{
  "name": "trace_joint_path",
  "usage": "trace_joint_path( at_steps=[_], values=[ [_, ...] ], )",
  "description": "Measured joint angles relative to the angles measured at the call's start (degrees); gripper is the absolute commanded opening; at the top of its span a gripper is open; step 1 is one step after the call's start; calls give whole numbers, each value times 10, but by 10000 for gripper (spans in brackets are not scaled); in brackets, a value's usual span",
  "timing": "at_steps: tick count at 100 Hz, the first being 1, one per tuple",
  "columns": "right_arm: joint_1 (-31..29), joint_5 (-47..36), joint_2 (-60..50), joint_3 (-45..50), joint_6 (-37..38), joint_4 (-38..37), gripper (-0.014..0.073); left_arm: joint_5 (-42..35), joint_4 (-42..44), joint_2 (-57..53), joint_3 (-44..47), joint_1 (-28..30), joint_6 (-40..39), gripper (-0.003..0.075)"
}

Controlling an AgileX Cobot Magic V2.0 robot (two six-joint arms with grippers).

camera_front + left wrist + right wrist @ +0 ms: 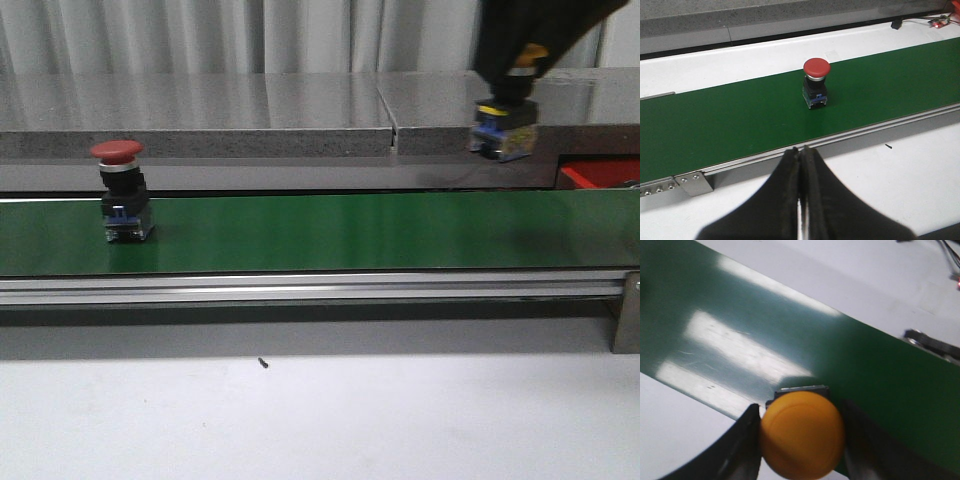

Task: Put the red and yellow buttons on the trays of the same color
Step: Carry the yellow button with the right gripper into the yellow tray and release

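A red button with a mushroom cap stands upright on the green belt at the left; it also shows in the left wrist view. My right gripper is shut on a yellow button and holds it in the air above the belt's right end. In the right wrist view the yellow cap sits between the two fingers. My left gripper is shut and empty, on the near side of the belt, apart from the red button.
A red tray shows at the right edge behind the belt. A grey ledge runs behind the belt. A metal rail lines the belt's front. A white tabletop lies in front. No yellow tray is in view.
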Motion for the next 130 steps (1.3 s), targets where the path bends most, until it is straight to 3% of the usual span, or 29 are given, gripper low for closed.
trace_joint_path(
  at_steps=[38,66,94,130],
  values=[
    [-219,-8,-55,76,1,-3,41,-1,0,0,0,0,0,-19],
    [-340,-45,-55,108,2,-5,41,-1,0,0,0,0,0,-19],
    [-402,-120,-55,150,2,-6,41,-1,0,0,0,0,0,-19],
    [-409,-146,24,154,31,-6,41,-1,0,0,0,0,0,-19]
  ],
)
